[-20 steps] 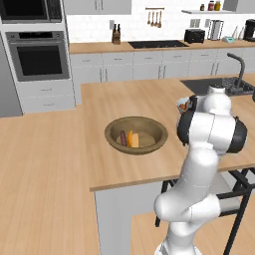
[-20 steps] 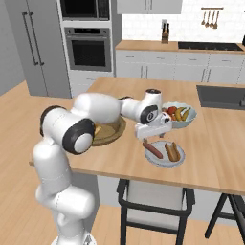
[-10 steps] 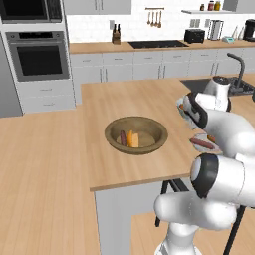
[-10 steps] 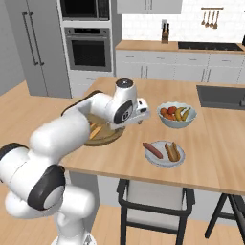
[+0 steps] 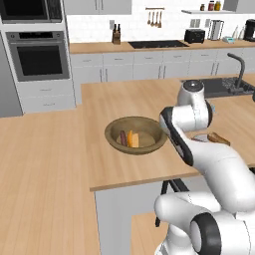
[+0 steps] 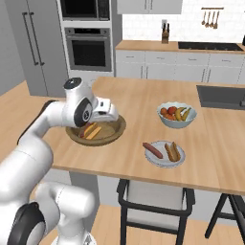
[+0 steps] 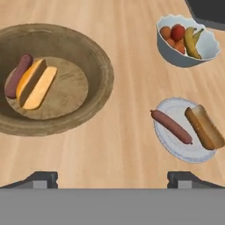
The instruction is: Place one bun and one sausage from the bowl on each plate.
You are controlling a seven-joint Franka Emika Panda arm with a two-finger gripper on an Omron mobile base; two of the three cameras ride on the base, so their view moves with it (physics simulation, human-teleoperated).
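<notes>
Bowl holds one bun and one sausage; one plate carries one bun and one sausage. Gripper spread wide, empty, above the counter

Even, bright, rendered light throughout; soft shadow inside the wooden bowl toward 6 o'clock. No glare; textures slightly blurry.
</notes>
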